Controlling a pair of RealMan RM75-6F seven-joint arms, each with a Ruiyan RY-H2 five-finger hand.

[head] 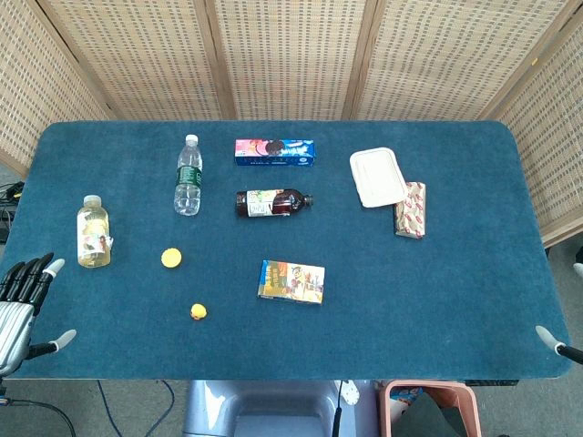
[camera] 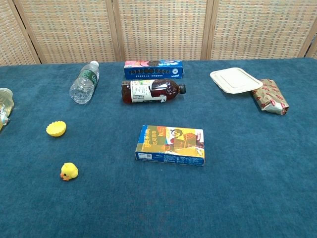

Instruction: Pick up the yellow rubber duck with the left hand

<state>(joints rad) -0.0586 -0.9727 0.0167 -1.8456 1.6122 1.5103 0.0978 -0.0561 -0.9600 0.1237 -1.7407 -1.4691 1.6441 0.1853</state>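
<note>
Right now my left hand (head: 23, 305) hangs spread and empty off the surface's (head: 437, 300) front-left corner, the small yellow rubber duck (head: 198, 312) near the front edge, probably light, squashy, best pinched round its body.

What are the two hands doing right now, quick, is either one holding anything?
Left hand: open, fingers apart, holding nothing, at the table's left edge.
Right hand: only a fingertip shows at the right edge; it is open, holding nothing.

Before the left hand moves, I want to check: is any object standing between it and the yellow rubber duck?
Nothing visible does. The left hand is at the table's left edge, and only bare blue cloth lies between it and the yellow rubber duck.
</note>
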